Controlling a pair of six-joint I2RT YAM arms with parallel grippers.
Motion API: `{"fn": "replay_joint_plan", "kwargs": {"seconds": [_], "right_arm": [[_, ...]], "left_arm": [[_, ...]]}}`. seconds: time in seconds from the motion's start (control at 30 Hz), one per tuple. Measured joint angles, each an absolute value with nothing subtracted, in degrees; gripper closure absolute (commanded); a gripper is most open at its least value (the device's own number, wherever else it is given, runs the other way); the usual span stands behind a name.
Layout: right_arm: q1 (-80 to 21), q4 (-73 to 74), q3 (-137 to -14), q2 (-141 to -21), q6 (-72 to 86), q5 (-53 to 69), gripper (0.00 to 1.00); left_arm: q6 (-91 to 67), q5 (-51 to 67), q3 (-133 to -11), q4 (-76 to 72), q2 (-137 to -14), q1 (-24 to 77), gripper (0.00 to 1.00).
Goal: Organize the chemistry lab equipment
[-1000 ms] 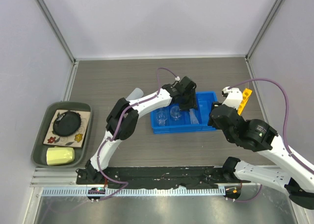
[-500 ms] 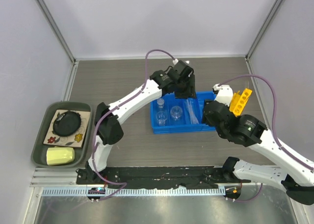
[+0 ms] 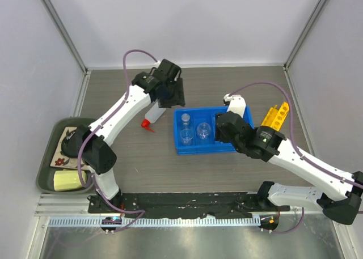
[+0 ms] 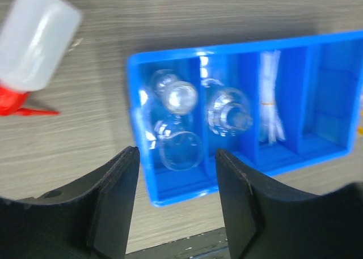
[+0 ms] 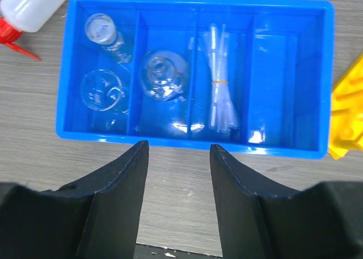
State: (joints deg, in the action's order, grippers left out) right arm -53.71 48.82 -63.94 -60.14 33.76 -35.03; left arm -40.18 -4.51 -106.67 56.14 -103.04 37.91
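Observation:
The blue compartmented bin (image 3: 204, 149) sits mid-table. It holds a small clear bottle and a clear beaker in its left compartment. A flask (image 5: 161, 72) fills the second and bundled pipettes (image 5: 218, 86) the third. The right compartment is empty. The white squeeze bottle (image 3: 153, 113) with its red nozzle lies on its side left of the bin. The yellow holed rack (image 3: 275, 116) lies right of the bin. My left gripper (image 3: 172, 97) is open and empty between bottle and bin. My right gripper (image 3: 225, 124) is open and empty above the bin's right half.
A dark green tray (image 3: 45, 179) with a black object, a patterned card and a yellow block sits at the left edge. White walls enclose the table. The arm bases and a black rail run along the near edge.
My left arm swung left from above the bin to beside the squeeze bottle. My right gripper moved left from by the yellow rack to over the bin. The bottle is now uncovered.

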Motion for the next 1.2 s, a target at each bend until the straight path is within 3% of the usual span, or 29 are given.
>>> {"fn": "replay_joint_plan", "kwargs": {"seconds": [0.2,0.7,1.0,1.2], "right_arm": [[-58.1,46.0,-65.3,-64.7,33.6,-34.4,0.46],[-65.5,44.6,-67.3,-69.7,33.5,-35.6,0.45],[-65.8,44.5,-66.7,-66.9,33.5,-35.9,0.45],[-65.8,43.9,-65.1,-66.6,33.2,-35.9,0.44]], "left_arm": [[-33.4,-4.8,-102.1,59.2,-102.3,30.2,0.3],[-18.2,-10.1,-92.6,60.6,-104.0,21.1,0.21],[-13.0,-10.0,-90.9,57.3,-109.6,21.1,0.09],[-10.8,-10.0,-91.0,56.3,-111.9,21.1,0.09]]}}
